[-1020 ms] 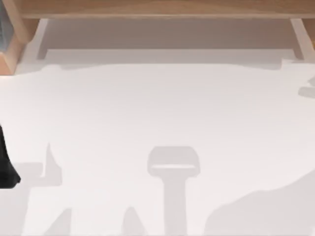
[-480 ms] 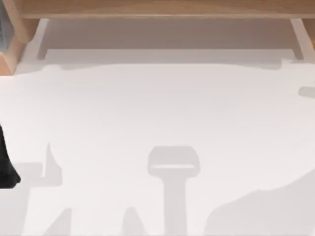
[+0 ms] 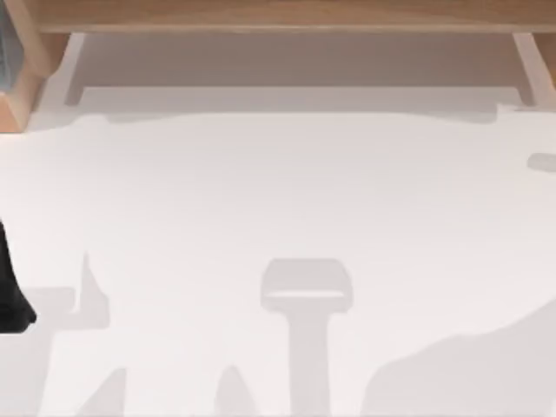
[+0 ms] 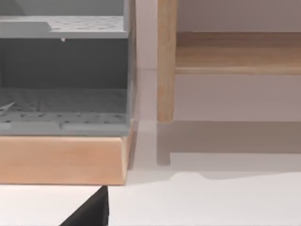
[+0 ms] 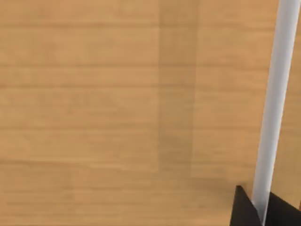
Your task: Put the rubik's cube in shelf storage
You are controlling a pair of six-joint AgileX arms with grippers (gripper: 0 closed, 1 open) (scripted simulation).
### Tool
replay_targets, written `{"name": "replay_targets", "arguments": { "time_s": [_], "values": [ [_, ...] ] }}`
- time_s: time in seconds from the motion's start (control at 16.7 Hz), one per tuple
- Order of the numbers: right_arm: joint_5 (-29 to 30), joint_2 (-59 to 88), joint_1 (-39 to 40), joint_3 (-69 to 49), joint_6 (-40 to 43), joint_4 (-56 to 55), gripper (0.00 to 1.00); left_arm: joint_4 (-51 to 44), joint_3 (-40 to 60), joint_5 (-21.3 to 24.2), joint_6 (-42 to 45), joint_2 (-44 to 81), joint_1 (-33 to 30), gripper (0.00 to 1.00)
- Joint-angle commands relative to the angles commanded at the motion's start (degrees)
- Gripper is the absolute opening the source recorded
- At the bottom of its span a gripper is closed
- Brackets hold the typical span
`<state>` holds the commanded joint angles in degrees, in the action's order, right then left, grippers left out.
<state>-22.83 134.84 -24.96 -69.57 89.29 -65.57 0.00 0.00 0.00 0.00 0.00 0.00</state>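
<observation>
Rubik's cube: I cannot locate it; its position cannot be told.
Shelf storage (image 3: 287,16): a wide light-brown wooden unit along the far edge of the table in the top view. Its long flat board runs across the whole width, with shadow beneath it.
Pale upright supports (image 3: 532,65): one stands under the board near the right side of the top view, another near the left side.
Table (image 3: 287,191): a white surface crossed by grey shadows.
My left arm (image 3: 10,291): a dark part of it sits at the left edge of the top view, well short of the shelf.
My left gripper: a dark corner (image 4: 91,212) shows in the left wrist view, over the white table; whether it is a finger, and how far the fingers stand apart, I cannot tell.
Left wrist view, scene: a grey perforated compartment (image 4: 63,80) sits on a light wooden base (image 4: 61,157), just beside a round wooden post (image 4: 166,61) that carries a wooden shelf board (image 4: 237,54).
My right gripper: dark finger tips (image 5: 247,209) appear close against a light-brown wood panel (image 5: 94,108), with a pale upright strip (image 5: 275,103) between them. Finger spacing and any load: I cannot tell.
</observation>
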Motion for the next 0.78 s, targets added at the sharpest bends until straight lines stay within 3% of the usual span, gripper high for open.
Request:
{"name": "replay_targets", "arguments": {
  "time_s": [0.48,0.78],
  "values": [
    [0.0,-0.1,-0.3,0.2,-0.1,0.0,0.0,0.0,0.0,0.0,0.0,0.0,0.0,1.0],
    [-2.0,-3.6,-2.2,8.5,-0.3,-4.4,0.0,0.0,0.0,0.0,0.0,0.0,0.0,1.0]
  ]
}}
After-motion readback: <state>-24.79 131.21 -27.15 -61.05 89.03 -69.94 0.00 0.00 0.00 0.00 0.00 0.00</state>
